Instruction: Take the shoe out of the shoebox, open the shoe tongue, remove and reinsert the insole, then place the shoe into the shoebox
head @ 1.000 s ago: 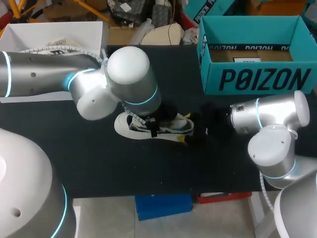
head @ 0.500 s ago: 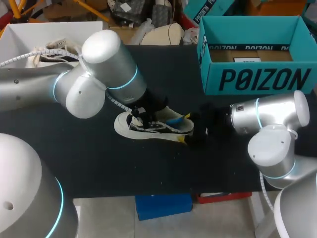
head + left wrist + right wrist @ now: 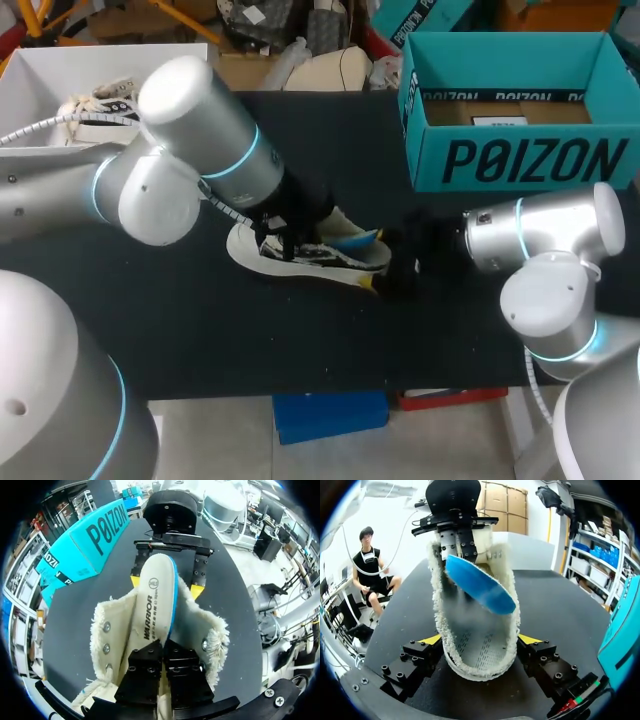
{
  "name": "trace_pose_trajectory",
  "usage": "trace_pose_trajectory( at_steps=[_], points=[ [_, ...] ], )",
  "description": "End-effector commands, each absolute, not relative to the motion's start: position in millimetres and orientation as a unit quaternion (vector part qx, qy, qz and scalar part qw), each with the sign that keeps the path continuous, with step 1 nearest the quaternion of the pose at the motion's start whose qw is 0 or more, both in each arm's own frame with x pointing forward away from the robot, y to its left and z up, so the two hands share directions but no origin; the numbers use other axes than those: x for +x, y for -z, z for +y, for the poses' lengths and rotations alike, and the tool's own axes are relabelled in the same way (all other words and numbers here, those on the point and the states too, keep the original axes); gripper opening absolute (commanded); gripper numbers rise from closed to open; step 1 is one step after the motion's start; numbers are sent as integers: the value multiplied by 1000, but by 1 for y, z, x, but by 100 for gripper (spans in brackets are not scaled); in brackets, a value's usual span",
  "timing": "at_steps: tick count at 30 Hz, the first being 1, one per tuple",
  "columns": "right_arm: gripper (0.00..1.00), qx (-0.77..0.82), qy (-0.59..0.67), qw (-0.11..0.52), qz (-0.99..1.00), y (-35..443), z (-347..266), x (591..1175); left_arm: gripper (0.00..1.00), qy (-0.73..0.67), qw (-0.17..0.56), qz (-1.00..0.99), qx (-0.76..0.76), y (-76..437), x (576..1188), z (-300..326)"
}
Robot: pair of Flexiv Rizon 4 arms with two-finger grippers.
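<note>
On the desk [image 3: 250, 330] near the shoebox [image 3: 520, 160], my right end effector [image 3: 480, 640] clamped the shoe's [image 3: 310, 252] heel while my left end effector [image 3: 162, 650] pinched the insole [image 3: 156, 597], which angled up out of it.

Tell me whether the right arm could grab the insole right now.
Probably not: the right gripper is shut on the shoe at its heel, and the left gripper holds the insole, lifted partly out.

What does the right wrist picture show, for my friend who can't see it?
A white shoe lies on a black table, its near end held between the yellow-tipped fingers of the right gripper. Ahead, the left gripper pinches a blue insole, tilted up out of the shoe.
</note>
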State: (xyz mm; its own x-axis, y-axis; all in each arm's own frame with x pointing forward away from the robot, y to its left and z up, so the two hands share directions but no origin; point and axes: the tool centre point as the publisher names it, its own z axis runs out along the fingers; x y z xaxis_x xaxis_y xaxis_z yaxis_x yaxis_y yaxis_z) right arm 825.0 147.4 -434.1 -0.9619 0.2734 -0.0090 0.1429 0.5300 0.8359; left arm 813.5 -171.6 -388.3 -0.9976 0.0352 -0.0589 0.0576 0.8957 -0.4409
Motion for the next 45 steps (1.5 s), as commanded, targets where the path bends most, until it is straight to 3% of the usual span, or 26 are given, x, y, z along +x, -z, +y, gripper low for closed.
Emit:
trace_pose_trajectory(
  at_steps=[1, 19, 20, 21, 24, 25, 26, 28, 36, 41, 45],
  points=[
    [0, 121, -470, 70, 872, 437, 144, 827, 0, 227, 13, 973, 26, 399, 817, -176],
    [0, 121, -470, 70, 872, 437, 144, 827, 2, 252, 19, 967, 41, 397, 818, -192],
    [0, 121, -470, 70, 872, 437, 144, 827, 6, 252, 22, 966, 46, 399, 816, -192],
    [0, 121, -470, 70, 872, 437, 144, 827, 27, 257, 23, 965, 56, 399, 814, -191],
    [0, 121, -470, 70, 872, 437, 144, 827, 47, 244, 54, 966, 69, 403, 809, -190],
    [0, 121, -470, 70, 872, 437, 144, 827, 71, 241, 64, 966, 69, 405, 808, -190],
    [0, 121, -470, 70, 872, 437, 144, 827, 87, 238, 72, 966, 69, 406, 807, -190],
    [0, 121, -470, 70, 872, 437, 144, 827, 96, 231, 92, 966, 67, 408, 805, -190],
    [0, 121, -470, 70, 872, 437, 144, 827, 99, 195, 168, 965, 54, 418, 810, -193],
    [0, 121, -470, 70, 872, 437, 144, 827, 90, 197, 198, 960, 23, 425, 823, -196],
    [0, 121, -470, 70, 872, 437, 144, 827, 91, 205, 211, 956, -6, 433, 831, -200]
  ],
)
